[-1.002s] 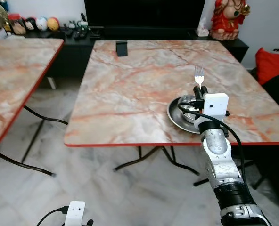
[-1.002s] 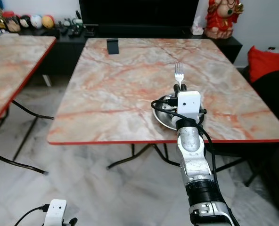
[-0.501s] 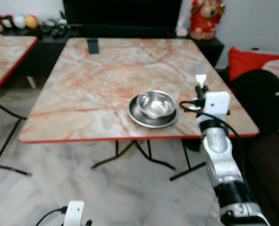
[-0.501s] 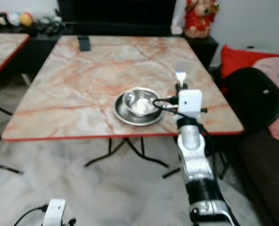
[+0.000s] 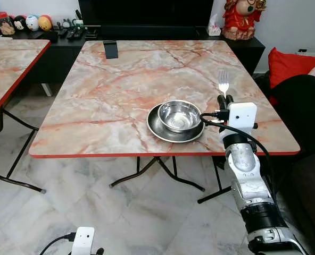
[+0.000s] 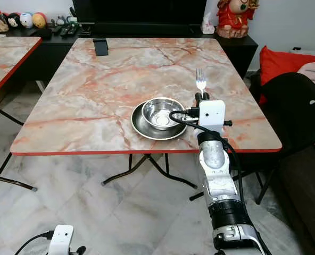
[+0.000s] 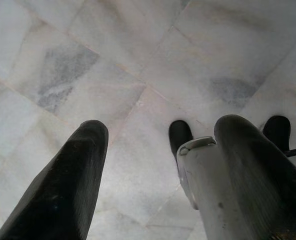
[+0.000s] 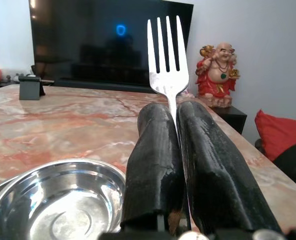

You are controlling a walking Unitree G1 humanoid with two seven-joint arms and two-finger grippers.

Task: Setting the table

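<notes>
The marble-pattern table (image 5: pixel 125 79) with the red edge sits under the right gripper (image 5: pixel 224 99), which hovers over its near right part. Just to that gripper's left is a steel plate (image 5: pixel 163 130) with a shiny steel bowl (image 5: pixel 179 114) nested in it. The fork (image 5: pixel 223 82) stands tines-up, pinched tight between the right gripper's black fingers (image 8: pixel 155 165). The left gripper (image 7: pixel 153 165) hangs low over the marble floor (image 7: pixel 138 60), fingers spread apart.

Table (image 5: pixel 125 85) — pink-orange veined marble, red edge; silver bowl (image 5: pixel 179 115) and fork (image 5: pixel 223 82); black-fingered right hand (image 5: pixel 224 99).
</notes>
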